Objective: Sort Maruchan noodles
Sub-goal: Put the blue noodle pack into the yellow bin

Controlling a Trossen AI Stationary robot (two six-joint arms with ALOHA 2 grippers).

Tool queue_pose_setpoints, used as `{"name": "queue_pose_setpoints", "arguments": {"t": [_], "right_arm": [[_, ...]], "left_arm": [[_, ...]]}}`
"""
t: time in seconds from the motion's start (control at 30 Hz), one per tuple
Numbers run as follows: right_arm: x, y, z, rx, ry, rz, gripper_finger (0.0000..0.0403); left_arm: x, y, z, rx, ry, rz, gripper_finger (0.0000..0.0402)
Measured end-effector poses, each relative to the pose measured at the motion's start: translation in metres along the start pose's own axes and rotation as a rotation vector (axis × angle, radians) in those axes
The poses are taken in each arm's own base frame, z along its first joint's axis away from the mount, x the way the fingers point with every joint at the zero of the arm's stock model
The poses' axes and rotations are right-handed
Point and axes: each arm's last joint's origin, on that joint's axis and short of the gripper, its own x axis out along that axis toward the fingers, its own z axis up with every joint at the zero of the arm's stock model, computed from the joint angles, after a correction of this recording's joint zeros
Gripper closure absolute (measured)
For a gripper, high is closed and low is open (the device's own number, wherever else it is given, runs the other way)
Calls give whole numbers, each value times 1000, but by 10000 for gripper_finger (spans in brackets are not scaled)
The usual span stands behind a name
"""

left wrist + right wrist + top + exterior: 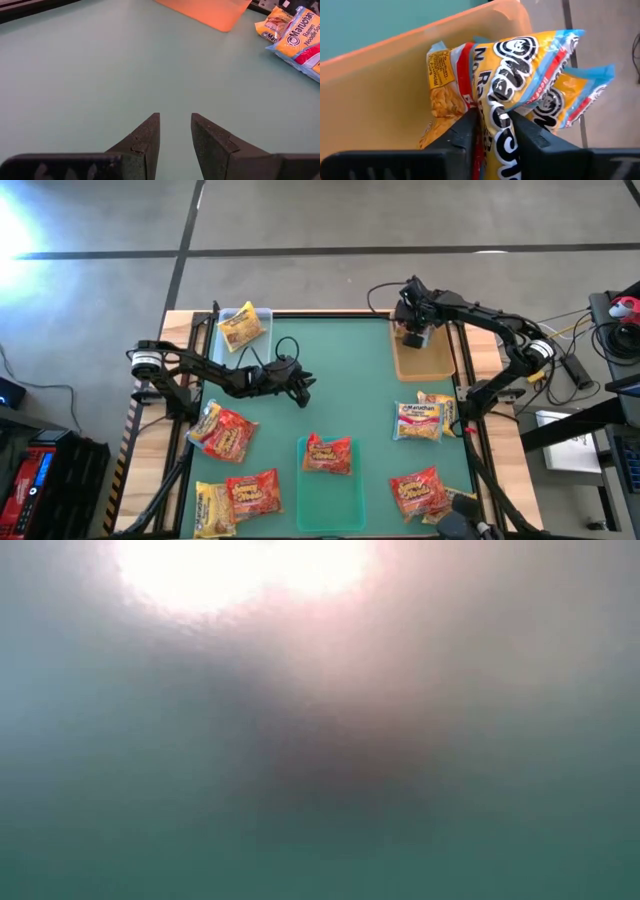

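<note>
Maruchan packets lie scattered on the green mat: red ones [225, 432] [418, 490], a pale yellow one [418, 422], and several yellow ones [212, 508]. Another yellow packet [240, 328] lies in the clear tray, and a red one [327, 453] in the green tray. My right gripper [413, 335] [494, 112] is over the brown tray [430, 360] at the far right, shut on a yellow packet [520, 65]. My left gripper [303, 387] [175, 116] hovers open over bare mat at mid-table, with nothing between its fingers. The low view shows only blur. My right gripper pinches the yellow packet between its two fingers on the crumpled printed face [495, 125], coming from above and pointing down into the brown tray. The wrapper bunches and fans out beyond the fingertips. A second yellow flap [570, 95] shows behind; same packet or another, I cannot tell.
The clear tray [262, 312] sits at the far left corner and the green tray [330, 510] at the near middle. Cables and wooden table edges border the mat. The left wrist view shows the brown tray [205, 10] and two packets [297, 37] ahead, with bare mat between.
</note>
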Motion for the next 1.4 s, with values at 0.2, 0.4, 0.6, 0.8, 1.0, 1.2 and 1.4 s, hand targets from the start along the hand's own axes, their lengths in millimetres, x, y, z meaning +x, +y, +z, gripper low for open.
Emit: {"name": "queue_pose_setpoints", "arguments": {"t": [0.2, 0.4, 0.6, 0.8, 1.0, 1.2, 1.4], "right_arm": [[0, 0, 0, 61, 5, -3, 268], [-11, -7, 2, 299, 58, -39, 245], [-35, -19, 10, 399, 63, -31, 249], [-53, -29, 17, 494, 18, -49, 257], [-57, -28, 21, 557, -5, -49, 260], [-57, -1, 33, 482, -10, -5, 270], [-72, 46, 43, 376, -2, 65, 275]], "left_arm": [[0, 0, 0, 0, 0, 0, 308], [0, 0, 0, -1, 0, -1, 308], [0, -1, 2, -5, -16, -7, 308], [2, -4, 7, -10, -30, -28, 308], [4, -11, 18, -15, -36, -108, 308], [7, -20, 28, -14, -30, -201, 308], [5, -29, 25, -5, -4, -250, 308]]}}
